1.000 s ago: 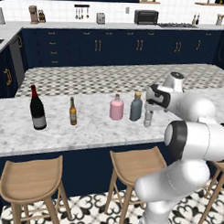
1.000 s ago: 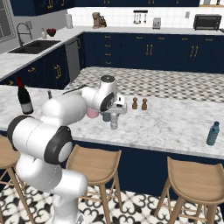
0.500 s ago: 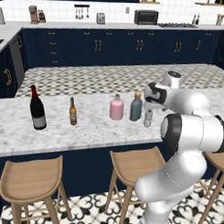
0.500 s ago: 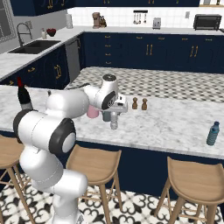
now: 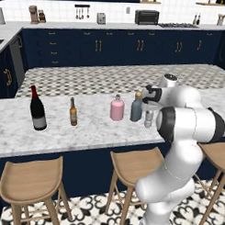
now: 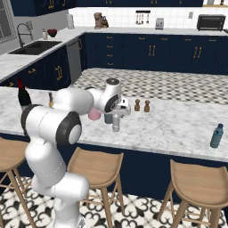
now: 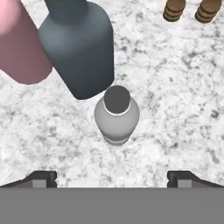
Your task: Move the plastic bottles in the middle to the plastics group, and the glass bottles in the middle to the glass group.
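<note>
I am working in a home kitchen: dark navy cabinets with brass handles run along the walls, and a sink with a tap sits in the side counter. On the back counter I see a toaster oven, a toaster and hanging utensils against white tiles. In front of me is a marble tabletop like a breakfast bar, with wooden stools under it and a patterned tile floor.
</note>
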You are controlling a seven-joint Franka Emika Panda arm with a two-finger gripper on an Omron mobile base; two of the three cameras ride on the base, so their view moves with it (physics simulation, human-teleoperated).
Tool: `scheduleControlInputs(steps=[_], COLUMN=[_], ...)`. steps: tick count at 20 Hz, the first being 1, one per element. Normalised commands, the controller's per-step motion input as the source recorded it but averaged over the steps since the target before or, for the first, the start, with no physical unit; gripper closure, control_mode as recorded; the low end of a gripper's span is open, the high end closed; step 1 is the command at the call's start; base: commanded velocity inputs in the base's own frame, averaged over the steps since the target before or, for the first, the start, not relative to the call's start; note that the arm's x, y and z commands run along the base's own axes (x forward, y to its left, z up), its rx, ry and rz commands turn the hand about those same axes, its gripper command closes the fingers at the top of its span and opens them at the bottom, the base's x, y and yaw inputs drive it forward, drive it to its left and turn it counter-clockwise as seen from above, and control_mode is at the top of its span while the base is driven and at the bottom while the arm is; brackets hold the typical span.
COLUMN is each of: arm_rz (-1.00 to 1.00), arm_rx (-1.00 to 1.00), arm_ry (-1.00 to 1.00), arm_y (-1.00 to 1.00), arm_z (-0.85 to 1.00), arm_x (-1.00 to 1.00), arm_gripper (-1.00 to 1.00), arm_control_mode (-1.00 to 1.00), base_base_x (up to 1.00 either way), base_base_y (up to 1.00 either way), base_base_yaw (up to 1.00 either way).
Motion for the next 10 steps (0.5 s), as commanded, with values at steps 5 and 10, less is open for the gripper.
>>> scheduleControlInputs(steps=[5,10], arm_rz=[0.01,0.02], arm_rx=[0.0,0.0], arm_ry=[-0.01,0.0], arm_y=[0.0,0.0], arm_z=[-0.17,-0.02], arm_x=[0.21,0.04], arm_gripper=[-1.0,-1.0], arm_control_mode=[-1.0,-1.0], base_base_x=[0.0,0.0], base_base_y=[0.0,0.0], base_base_yaw=[0.0,0.0])
